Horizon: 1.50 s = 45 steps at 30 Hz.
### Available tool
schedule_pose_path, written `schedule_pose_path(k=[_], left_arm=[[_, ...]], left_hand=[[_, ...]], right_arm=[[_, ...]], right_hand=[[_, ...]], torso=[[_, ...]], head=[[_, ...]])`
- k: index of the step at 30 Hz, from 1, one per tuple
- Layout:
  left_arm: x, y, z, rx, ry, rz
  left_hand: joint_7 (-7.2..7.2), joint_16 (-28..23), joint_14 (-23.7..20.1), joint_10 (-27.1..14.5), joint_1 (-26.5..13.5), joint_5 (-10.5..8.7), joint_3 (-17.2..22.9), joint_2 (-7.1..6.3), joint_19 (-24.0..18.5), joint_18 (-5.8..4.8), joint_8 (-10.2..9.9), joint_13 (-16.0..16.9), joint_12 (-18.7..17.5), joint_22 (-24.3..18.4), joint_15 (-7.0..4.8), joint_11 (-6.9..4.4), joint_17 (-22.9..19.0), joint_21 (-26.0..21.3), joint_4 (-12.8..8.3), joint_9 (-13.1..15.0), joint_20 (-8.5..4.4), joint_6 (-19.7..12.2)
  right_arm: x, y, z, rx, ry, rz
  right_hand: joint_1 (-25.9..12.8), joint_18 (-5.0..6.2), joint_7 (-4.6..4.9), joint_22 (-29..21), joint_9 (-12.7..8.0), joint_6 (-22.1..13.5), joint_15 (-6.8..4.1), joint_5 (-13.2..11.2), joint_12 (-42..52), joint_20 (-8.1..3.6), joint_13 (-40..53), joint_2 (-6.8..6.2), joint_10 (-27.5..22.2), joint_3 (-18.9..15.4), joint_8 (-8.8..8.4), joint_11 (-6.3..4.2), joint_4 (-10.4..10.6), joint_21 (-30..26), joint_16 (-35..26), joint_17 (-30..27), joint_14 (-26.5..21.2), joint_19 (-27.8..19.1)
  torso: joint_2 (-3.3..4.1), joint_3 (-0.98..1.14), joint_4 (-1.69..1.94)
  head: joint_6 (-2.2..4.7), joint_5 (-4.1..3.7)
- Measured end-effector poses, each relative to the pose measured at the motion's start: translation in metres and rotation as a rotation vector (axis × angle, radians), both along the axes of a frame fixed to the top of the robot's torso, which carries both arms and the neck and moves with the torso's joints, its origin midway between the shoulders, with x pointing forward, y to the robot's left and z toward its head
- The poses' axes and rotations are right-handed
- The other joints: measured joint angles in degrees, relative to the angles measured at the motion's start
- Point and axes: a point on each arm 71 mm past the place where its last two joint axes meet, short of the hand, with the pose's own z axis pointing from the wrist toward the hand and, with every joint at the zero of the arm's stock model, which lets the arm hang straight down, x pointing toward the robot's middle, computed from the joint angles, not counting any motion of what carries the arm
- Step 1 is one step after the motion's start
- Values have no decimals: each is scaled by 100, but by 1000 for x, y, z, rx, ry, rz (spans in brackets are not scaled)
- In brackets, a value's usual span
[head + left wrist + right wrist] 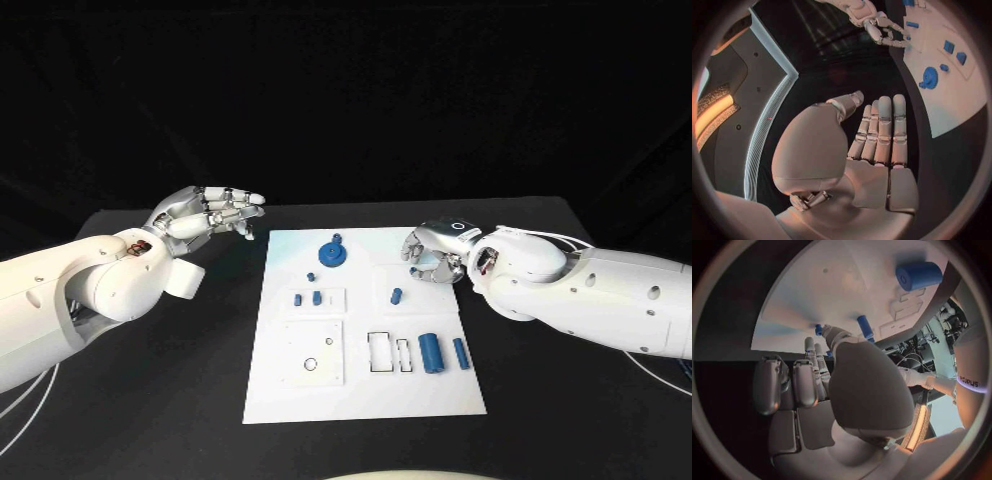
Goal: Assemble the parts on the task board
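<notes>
Only readable bit is some lettering, roughly "sharpa", on a white arm [967,377]; exact letters unclear.

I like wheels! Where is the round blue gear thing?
In the head view, the blue gear sits near the far edge of the white task board, between both robot hands, nearer the right one.

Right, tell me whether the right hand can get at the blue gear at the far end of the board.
Probably yes. The right hand hovers over the task board's right edge, holding nothing, with the blue gear just to its side. Nothing stands between them, and the left hand is off the board, over the table.
</notes>
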Motion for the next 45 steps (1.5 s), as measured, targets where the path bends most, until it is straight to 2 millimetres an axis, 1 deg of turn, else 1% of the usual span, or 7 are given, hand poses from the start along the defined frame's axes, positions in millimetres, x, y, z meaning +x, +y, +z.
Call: schedule_pose_path(k=[3,12,14,17,25,30,45], left_arm=[[0,0,0,-7,-1,2],[0,2,1,-18,-1,8],[0,2,1,-19,0,9],[0,3,1,-20,0,10],[1,4,1,-20,1,14],[1,5,0,-19,1,16],[1,7,0,-17,1,21]], left_hand=[[13,0,0,0,0,0,-15,0,0,-3,0,0,0,-8,0,0,-5,0,-15,0,0,-13],[20,-22,0,-20,0,0,-32,0,21,-7,0,0,0,-28,0,20,-6,-45,0,-10,21,-20],[20,-22,0,-20,0,0,-32,0,21,-7,0,-4,0,-28,0,20,-5,-45,0,-10,21,-20],[32,-21,0,-23,0,0,-32,0,32,-7,0,-4,0,-37,0,17,-5,-44,0,-10,10,-32],[41,-21,0,-40,0,0,-32,0,43,-7,0,-4,0,-49,0,-1,-5,-68,0,-15,-1,-41],[41,-22,1,-40,0,0,-34,0,45,-7,0,-4,0,-54,0,-1,-5,-68,-2,-17,1,-41],[40,-21,0,-39,0,0,-48,0,63,-9,0,-10,0,-63,0,-1,-4,-67,-16,-21,19,-40]], right_arm=[[0,0,-3,-7,6,-2],[1,1,-5,-16,8,-3],[1,2,-5,-17,8,-1],[1,3,-5,-18,8,0],[1,4,-5,-19,8,2],[0,5,-6,-23,5,3],[-5,4,1,-12,-37,-6]], right_hand=[[53,-1,-9,0,14,77,0,0,-15,-9,-48,53,104,33,15,-6,-28,48,0,0,0,9],[220,-2,-54,-1,90,368,0,-143,-95,-29,-188,219,517,494,123,-66,-156,216,56,-1,0,28],[242,-2,-62,-1,115,435,-44,-196,-104,-29,-210,241,603,598,167,-75,-227,266,56,-1,1,28],[258,-68,-79,-1,147,487,-44,-207,-129,-29,-230,257,675,693,209,-97,-310,335,86,18,1,28],[196,-68,-117,-2,255,635,-125,-239,-171,-71,-233,348,774,905,323,-27,-523,426,123,37,1,27],[152,-69,-117,-2,331,635,-124,-199,-206,-71,-233,393,805,1030,347,3,-650,466,123,18,1,27],[115,-59,-138,-2,383,652,-138,-199,-251,-113,-231,430,838,1171,383,36,-792,519,123,6,-12,27]], torso=[[2,1,0],[2,0,-1],[2,1,-3],[1,1,-3],[-1,2,-5],[-1,2,-4],[-6,1,-5]], head=[[-1,5],[-18,14],[-19,14],[-19,14],[-30,14],[-38,14],[-32,3]])
